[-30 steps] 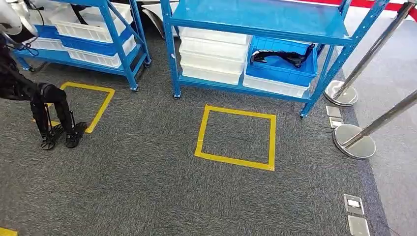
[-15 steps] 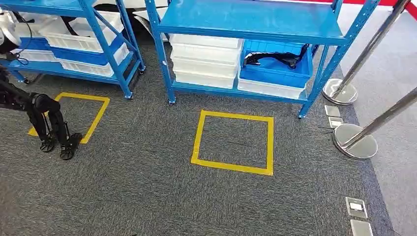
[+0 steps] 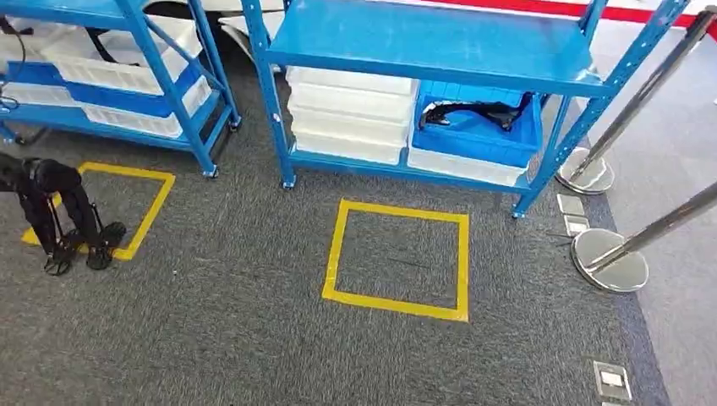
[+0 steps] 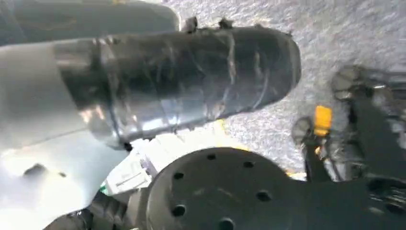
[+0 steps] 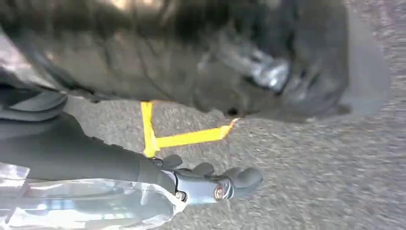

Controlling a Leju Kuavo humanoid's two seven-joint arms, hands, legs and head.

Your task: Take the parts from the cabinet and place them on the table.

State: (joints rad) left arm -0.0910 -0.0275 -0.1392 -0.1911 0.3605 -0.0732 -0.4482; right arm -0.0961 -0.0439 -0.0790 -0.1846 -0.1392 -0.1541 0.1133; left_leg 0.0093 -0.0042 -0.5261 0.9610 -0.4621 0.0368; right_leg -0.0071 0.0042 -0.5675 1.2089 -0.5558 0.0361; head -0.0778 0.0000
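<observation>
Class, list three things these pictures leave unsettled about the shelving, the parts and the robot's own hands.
1. Dark part in the blue bin, head view: too small to identify, partly under the blue shelf.
2. White bins, head view: contents hidden by stacking.
3. Left hand, left wrist view: hidden by blurred dark robot parts. Right hand, right wrist view: fingers appear curled, empty.

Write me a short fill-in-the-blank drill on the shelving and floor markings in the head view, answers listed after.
1. The black part lies in a bin coloured ____.
2. The stack of bins left of that bin is coloured ____.
3. The tape square on the carpet before the rack is coloured ____.
4. That square lies on the ____ side of the two chrome post bases.

Missing words: blue; white; yellow; left
</observation>
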